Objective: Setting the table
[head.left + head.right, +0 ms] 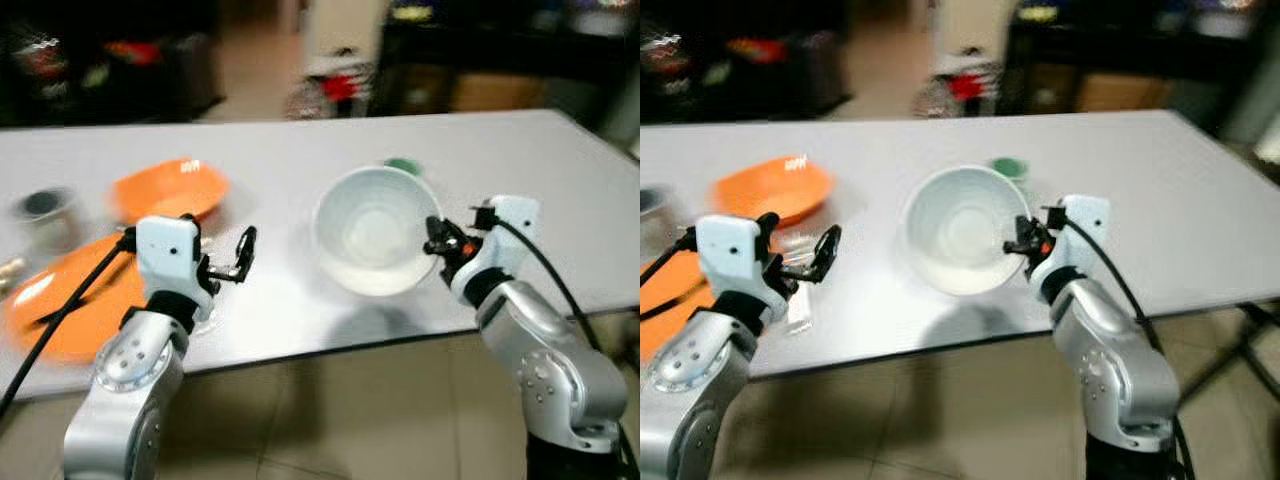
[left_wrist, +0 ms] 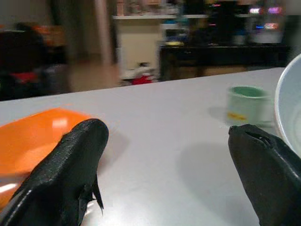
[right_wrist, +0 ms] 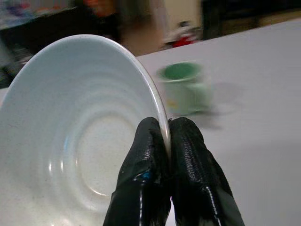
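A large white bowl hangs tilted over the white table, its shadow below it. My right gripper is shut on the bowl's right rim; the right wrist view shows both fingers pinching the thin rim of the white bowl. My left gripper is open above the table's front left, nothing between its fingers. A small green cup stands just behind the bowl. An orange bowl and an orange plate lie at the left.
A metal cup stands at the far left beside the orange plate. A small clear item lies under my left gripper. The table's front edge runs just below both grippers. Dark furniture and clutter fill the room behind.
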You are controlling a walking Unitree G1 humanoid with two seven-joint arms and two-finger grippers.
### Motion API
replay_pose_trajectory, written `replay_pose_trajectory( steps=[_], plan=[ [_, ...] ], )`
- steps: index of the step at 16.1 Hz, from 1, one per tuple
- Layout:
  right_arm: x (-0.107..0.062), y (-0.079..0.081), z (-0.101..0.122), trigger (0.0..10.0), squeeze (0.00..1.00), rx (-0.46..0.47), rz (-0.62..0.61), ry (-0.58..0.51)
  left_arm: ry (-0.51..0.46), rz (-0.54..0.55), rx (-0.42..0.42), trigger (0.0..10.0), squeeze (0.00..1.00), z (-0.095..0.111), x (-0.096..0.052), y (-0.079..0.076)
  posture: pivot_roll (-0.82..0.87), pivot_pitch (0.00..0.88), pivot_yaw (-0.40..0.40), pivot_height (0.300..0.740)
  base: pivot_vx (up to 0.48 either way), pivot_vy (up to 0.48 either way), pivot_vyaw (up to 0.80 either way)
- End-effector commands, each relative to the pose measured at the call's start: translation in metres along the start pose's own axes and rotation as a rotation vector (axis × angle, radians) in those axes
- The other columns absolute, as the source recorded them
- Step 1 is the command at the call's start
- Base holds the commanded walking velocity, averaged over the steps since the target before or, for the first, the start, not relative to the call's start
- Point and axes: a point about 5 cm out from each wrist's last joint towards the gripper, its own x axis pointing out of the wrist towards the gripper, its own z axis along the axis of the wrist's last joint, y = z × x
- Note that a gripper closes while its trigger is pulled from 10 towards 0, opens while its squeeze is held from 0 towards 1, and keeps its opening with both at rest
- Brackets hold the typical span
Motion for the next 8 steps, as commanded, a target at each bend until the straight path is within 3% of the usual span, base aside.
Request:
replay_pose_trajectory(
  steps=[1,5,8],
  plan=[
    [-0.003,-0.009,0.009,10.0,0.00,-0.004,-0.044,-0.033,0.000,-0.039,-0.003,10.0,0.00,0.000,0.002,-0.008,-0.12,0.000,-0.007,0.740,0.334,0.000,-0.80],
    [-0.003,-0.012,0.007,10.0,0.00,0.011,-0.064,-0.008,0.003,-0.054,0.002,10.0,0.00,0.000,0.001,-0.009,-0.12,0.000,-0.007,0.740,0.334,0.000,-0.80],
    [0.002,-0.021,0.006,10.0,0.00,0.048,-0.085,0.027,0.005,-0.077,0.003,10.0,0.00,0.000,0.003,-0.012,-0.12,0.000,0.002,0.740,0.335,0.000,0.00]
  ],
)
